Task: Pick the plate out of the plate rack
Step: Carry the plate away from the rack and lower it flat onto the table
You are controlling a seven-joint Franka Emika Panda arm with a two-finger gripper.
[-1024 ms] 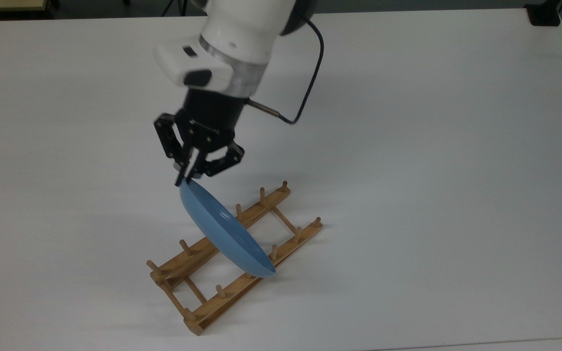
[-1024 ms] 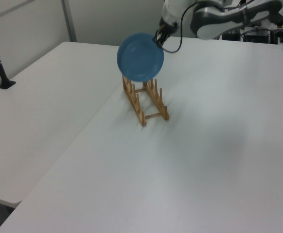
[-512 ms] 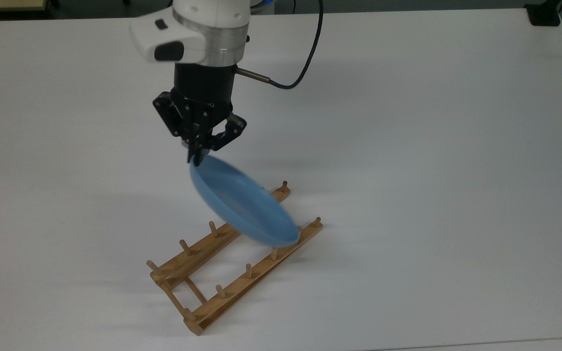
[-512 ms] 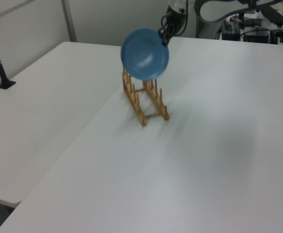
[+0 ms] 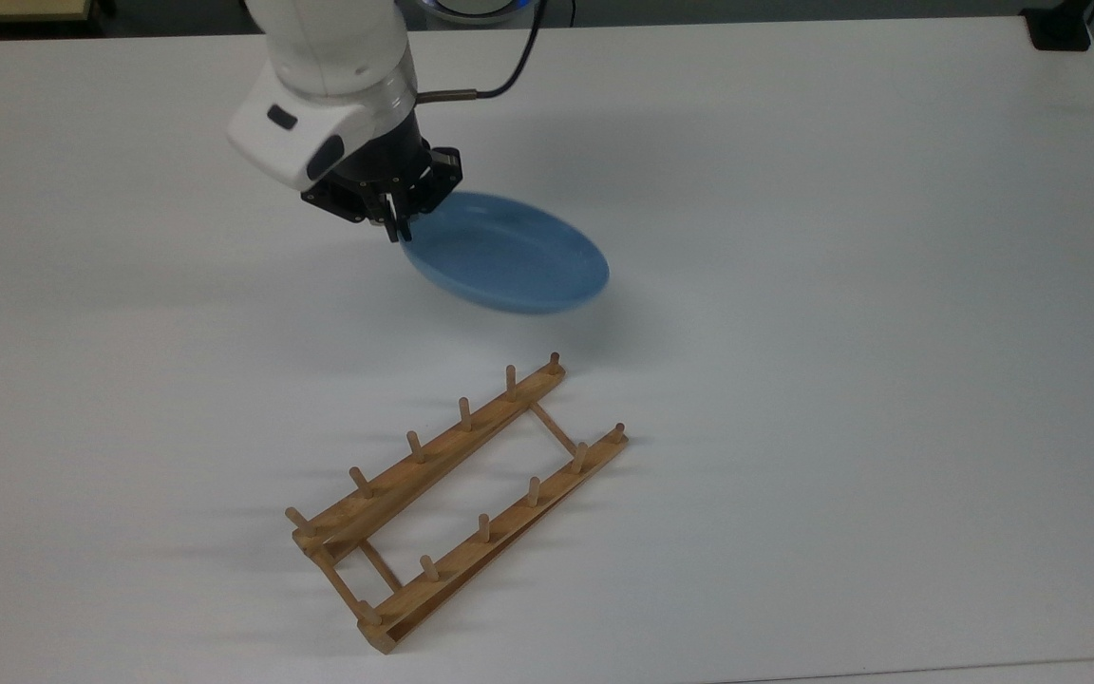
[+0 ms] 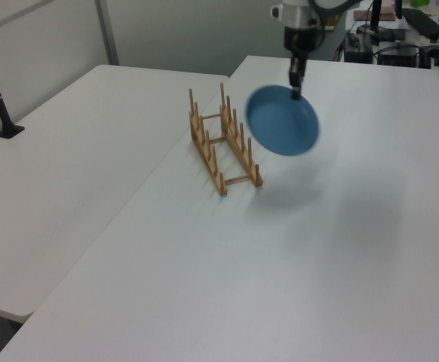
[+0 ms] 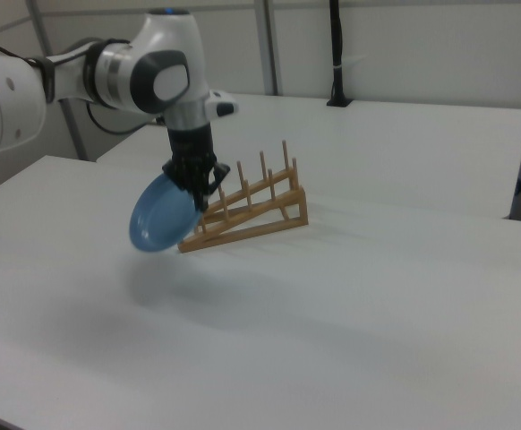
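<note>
The light-blue plate (image 5: 507,252) hangs in the air, clear of the rack, tilted with its hollow side up in the top view. My gripper (image 5: 398,226) is shut on the plate's rim at the top view's left. In the left view the plate (image 6: 282,130) hangs below the gripper (image 6: 296,90), to the right of the plate rack (image 6: 223,142). The right view shows the plate (image 7: 158,218) under the gripper (image 7: 198,195), in front of the rack (image 7: 247,210). The wooden plate rack (image 5: 457,499) lies bare on the white table, nearer the top view's bottom edge.
The white table (image 5: 841,332) spreads wide around the rack. A second white table (image 6: 69,158) adjoins it on the left view's left. A black post (image 7: 336,54) stands at the back in the right view. Desk equipment (image 6: 400,45) sits behind the arm in the left view.
The gripper has lifted the plate off the rack and carried it away, upward in the top view and rightward in the left view. The plate has tipped from edge-on toward flat.
</note>
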